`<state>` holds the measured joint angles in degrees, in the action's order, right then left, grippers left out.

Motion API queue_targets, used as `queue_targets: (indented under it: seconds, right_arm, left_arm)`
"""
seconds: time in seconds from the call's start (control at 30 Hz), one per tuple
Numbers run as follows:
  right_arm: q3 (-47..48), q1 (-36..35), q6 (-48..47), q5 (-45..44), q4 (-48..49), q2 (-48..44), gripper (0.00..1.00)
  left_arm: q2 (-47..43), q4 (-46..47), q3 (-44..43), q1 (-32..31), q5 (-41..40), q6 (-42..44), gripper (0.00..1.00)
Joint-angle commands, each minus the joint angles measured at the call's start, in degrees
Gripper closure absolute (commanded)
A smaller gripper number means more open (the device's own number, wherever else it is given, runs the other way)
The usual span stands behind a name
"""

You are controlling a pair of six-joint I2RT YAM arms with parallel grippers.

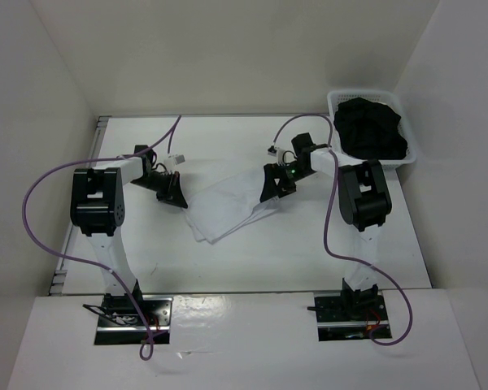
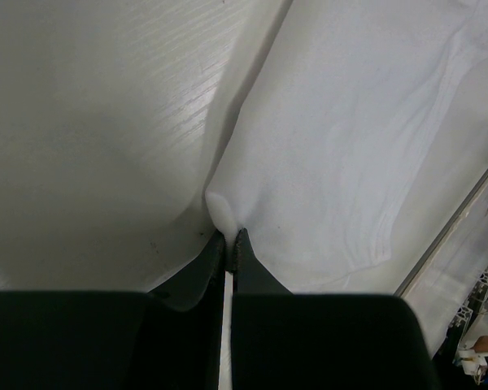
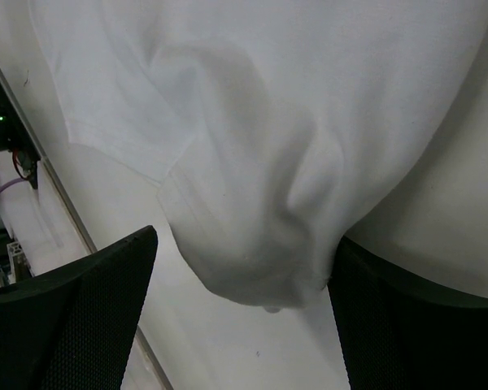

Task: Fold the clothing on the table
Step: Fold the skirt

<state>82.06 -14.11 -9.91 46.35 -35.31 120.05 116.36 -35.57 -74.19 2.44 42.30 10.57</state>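
Gripping a small nub at the edge of the clothing (image 2: 342, 138), the left gripper (image 2: 229, 239) has its jaws pressed together, and the fabric bulges just ahead of the tips. In the left wrist view the cloth spreads from that pinch toward the upper right of the frame, with bare table (image 2: 89, 122) to the left.

The right gripper (image 3: 244, 240) stands with its jaws wide apart. A bunched, rounded fold of the clothing (image 3: 252, 162) sits between them. It lies against the finger at the lower right of the frame, while a strip of table (image 3: 179, 325) shows between it and the finger at the lower left.

From above, the left gripper (image 1: 172, 193) meets the left edge of the clothing (image 1: 224, 207) and the right gripper (image 1: 275, 188) is over its upper right corner. The garment lies flattened and layered at the centre of the table (image 1: 309, 252), between the two arms.

One container is present: a white basket (image 1: 338, 99) in the upper right of the frame, at the far right corner of the table. It holds a black bundle of clothing (image 1: 372, 130), heaped level with the rim. The basket is well apart from the white garment. A metal rail (image 1: 62, 268) runs along the table's left edge.
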Motion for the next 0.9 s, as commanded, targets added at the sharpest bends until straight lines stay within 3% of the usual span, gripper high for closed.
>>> queue_targets:
  seconds: [0.0, 0.2, 0.4, 0.57, 0.87]
  right_arm:
    - [-3.0, -0.7, -1.8, -5.9, -3.4, 1.9, 0.14]
    - [-3.0, -0.7, -2.3, -6.4, -3.4, 1.9, 0.16]
    - [-3.0, -0.7, -2.3, -6.4, -3.9, 2.4, 0.31]
    - [-3.5, -0.7, -2.3, -7.6, -3.9, 2.4, 0.48]
    - [-3.5, -0.7, -2.3, -8.8, -3.9, 2.4, 0.90]
  left_arm:
    - [-2.4, -0.8, 1.5, 0.2, 0.2, 2.4, 1.00]
    - [-2.4, -0.8, 1.5, 0.2, 0.2, 2.4, 1.00]
    - [-2.4, -0.8, 1.5, 0.2, 0.2, 2.4, 1.00]
    - [-2.4, -1.3, 1.5, 0.2, 0.8, 3.0, 1.00]
    - [-3.0, -1.3, 1.5, 0.2, 0.8, 3.0, 1.00]
